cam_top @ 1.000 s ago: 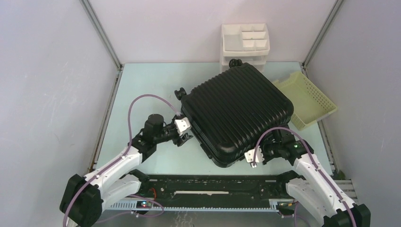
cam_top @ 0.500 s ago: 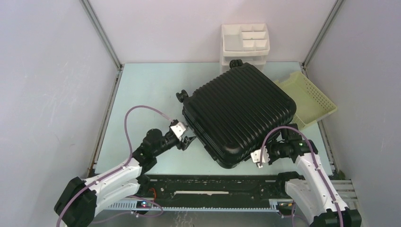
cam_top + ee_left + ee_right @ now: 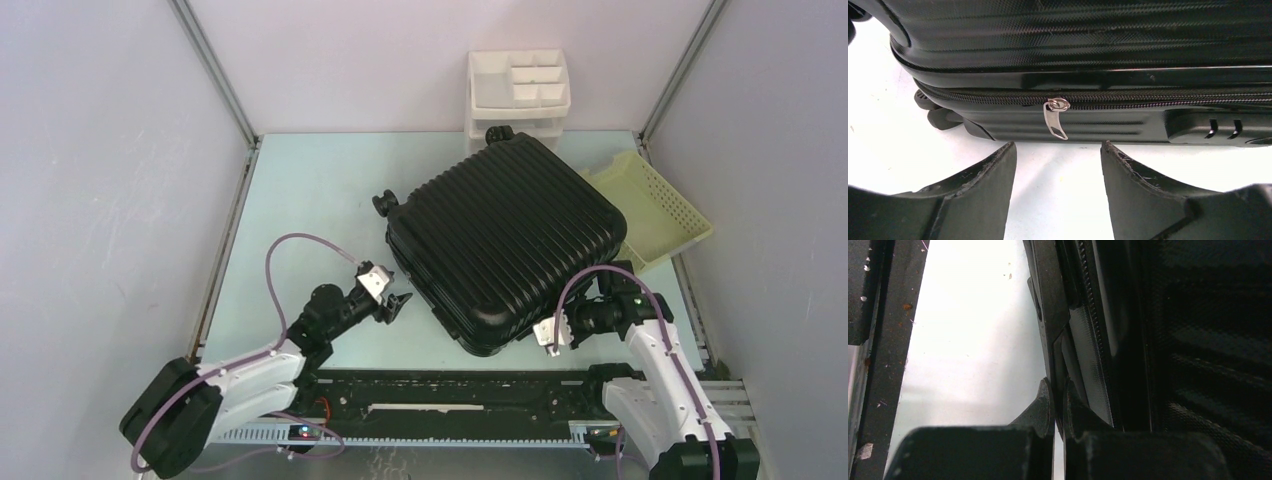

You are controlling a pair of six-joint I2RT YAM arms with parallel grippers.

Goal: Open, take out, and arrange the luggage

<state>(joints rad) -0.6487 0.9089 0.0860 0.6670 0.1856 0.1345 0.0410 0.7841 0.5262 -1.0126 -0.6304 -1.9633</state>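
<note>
The luggage (image 3: 505,235), a black ribbed hard-shell case, lies shut and flat, turned diagonally on the table. My left gripper (image 3: 392,303) is open at its left side, low over the table. In the left wrist view a silver zipper pull (image 3: 1057,119) hangs from the closed zipper just beyond the left gripper (image 3: 1058,145), untouched. My right gripper (image 3: 548,335) is at the luggage's near corner. In the right wrist view the right gripper (image 3: 1058,382) is shut, with a thin black tab from the luggage's (image 3: 1168,340) seam pinched between its tips.
A white drawer organizer (image 3: 518,92) stands behind the luggage at the back wall. A pale yellow perforated basket (image 3: 660,210) lies tilted at the right, touching the case. Small wheels (image 3: 383,203) stick out at the luggage's left end. A black rail (image 3: 450,385) runs along the near edge.
My left gripper has moved down a little, beside the luggage's side. The right gripper has shifted a little right, and the luggage's near corner has moved with it.
</note>
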